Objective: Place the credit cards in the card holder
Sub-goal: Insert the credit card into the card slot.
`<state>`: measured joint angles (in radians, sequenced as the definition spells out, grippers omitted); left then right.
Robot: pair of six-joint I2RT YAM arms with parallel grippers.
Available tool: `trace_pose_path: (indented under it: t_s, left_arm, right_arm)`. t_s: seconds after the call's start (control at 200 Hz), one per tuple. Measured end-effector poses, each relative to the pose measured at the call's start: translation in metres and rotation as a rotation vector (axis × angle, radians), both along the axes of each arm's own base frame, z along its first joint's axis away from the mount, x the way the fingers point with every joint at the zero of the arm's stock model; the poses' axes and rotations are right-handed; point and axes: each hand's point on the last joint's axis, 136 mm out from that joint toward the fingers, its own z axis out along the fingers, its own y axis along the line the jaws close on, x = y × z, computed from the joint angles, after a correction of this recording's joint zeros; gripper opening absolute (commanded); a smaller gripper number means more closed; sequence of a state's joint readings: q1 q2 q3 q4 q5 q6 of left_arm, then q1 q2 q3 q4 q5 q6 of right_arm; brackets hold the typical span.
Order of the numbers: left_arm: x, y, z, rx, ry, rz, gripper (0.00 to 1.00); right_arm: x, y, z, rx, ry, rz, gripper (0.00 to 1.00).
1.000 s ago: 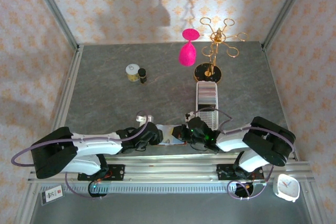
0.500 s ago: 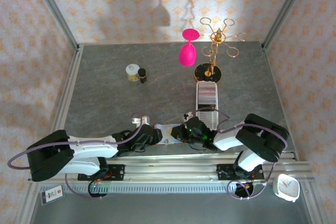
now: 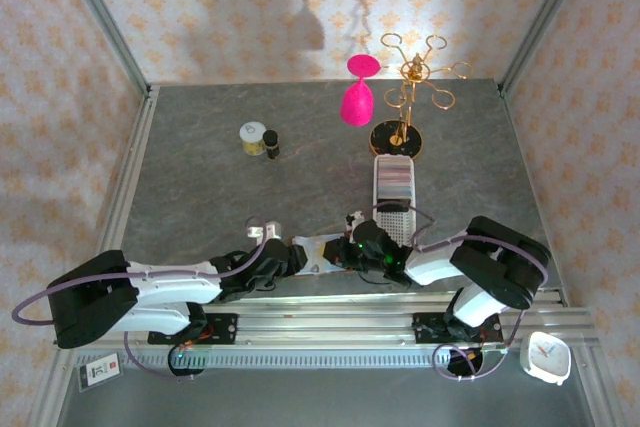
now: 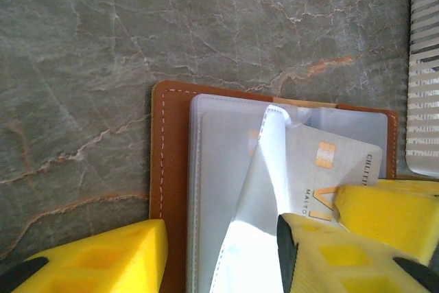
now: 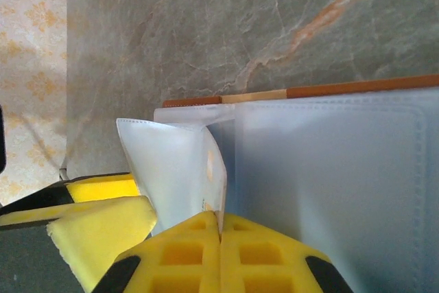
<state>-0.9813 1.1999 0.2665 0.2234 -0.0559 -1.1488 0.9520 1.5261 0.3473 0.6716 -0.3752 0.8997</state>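
grey veined stone tabletop (image 3: 200, 197) under patterned wallpaper, with both arms meeting near the bottom centre of the overhead view. between them lies the card holder (image 4: 169, 149), opened flat, a brown leather rim showing around clear sleeves. its long axis runs left to right in the left wrist view. the left end effector (image 4: 219, 241) is spread, yellow fingers apart along the bottom edge, and a lifted clear sleeve flap (image 4: 264, 162) rises between them. the right end effector (image 5: 219, 238) is pressed together, pinching a credit card (image 4: 333, 169) whose left part is hidden behind that flap. the card lies lengthways along the holder, chip toward the top of the frame. its print reads only "ma" and a large orange "v" — the rest is covered.
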Motion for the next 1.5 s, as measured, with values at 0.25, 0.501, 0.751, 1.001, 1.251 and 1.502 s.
trace_pose_path:
  t_s: [0.25,0.501,0.751,1.001,1.251,1.502]
  left_arm:
    - [0.0,0.003,-0.003,0.003,0.008,0.006,0.38]
    - [0.0,0.004,-0.005,0.007,0.01,0.009,0.32]
    - [-0.001,0.005,-0.006,0.01,0.011,0.009,0.29]
    - [-0.001,0.005,-0.007,0.012,0.013,0.009,0.28]
    - [-0.001,0.005,-0.008,0.016,0.015,0.009,0.28]
    - [-0.001,0.005,-0.008,0.016,0.014,0.007,0.32]
  right_arm:
    - [-0.001,-0.002,0.002,-0.02,0.0,0.006,0.0]
    - [0.0,-0.004,0.001,-0.044,0.009,0.02,0.0]
    - [0.001,-0.006,0.0,-0.04,0.022,0.023,0.0]
    - [0.001,-0.006,0.0,-0.037,0.024,0.031,0.0]
    - [0.001,-0.009,0.004,-0.041,0.01,0.053,0.0]
    - [-0.001,-0.01,0.008,-0.035,0.006,0.068,0.0]
